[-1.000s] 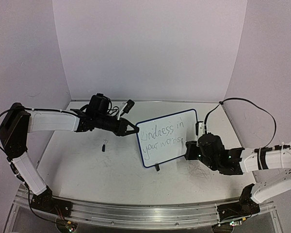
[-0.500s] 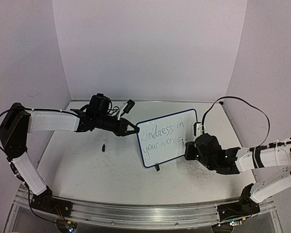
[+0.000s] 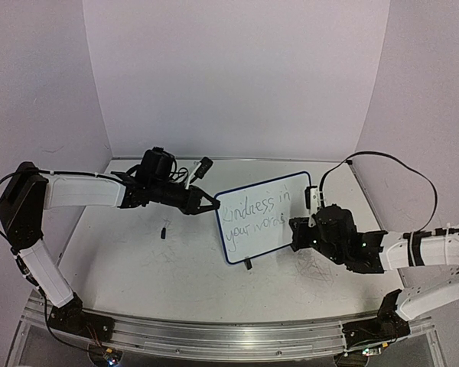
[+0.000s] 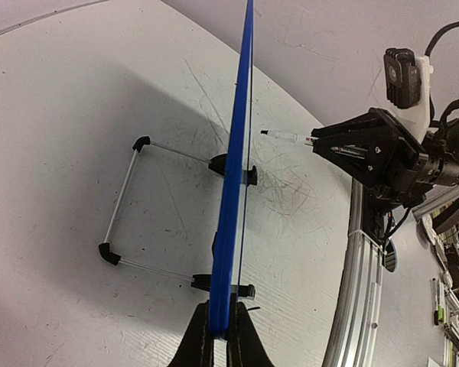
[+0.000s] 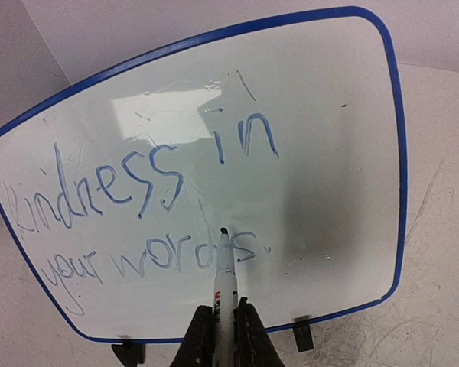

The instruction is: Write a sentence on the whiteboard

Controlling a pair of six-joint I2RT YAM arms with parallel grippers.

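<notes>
The whiteboard (image 3: pixel 294 193) stands upright on the table, blue-framed, and shows edge-on in the left wrist view (image 4: pixel 238 168). The sentence (image 3: pixel 254 217) reads "Kindness in your words." in two lines (image 5: pixel 138 218). My left gripper (image 3: pixel 213 205) is shut on the board's left edge, its jaws pinching the blue frame (image 4: pixel 221 317). My right gripper (image 3: pixel 294 233) is shut on a white marker (image 5: pixel 226 267) at the board's right side (image 5: pixel 226 317). The marker's tip points at the "ds" of "words". Seen from the left wrist, the marker (image 4: pixel 287 137) ends a short gap from the board face.
A small black cap (image 3: pixel 163 230) lies on the table left of the board. A thin wire stand (image 4: pixel 122 199) with black feet props the board from behind. Old scribbles (image 3: pixel 314 267) mark the tabletop under the right arm. An aluminium rail (image 3: pixel 214 336) runs along the near edge.
The right gripper with the marker has shifted slightly up and left, closer to the board's right edge. The left arm and the board have not moved.
</notes>
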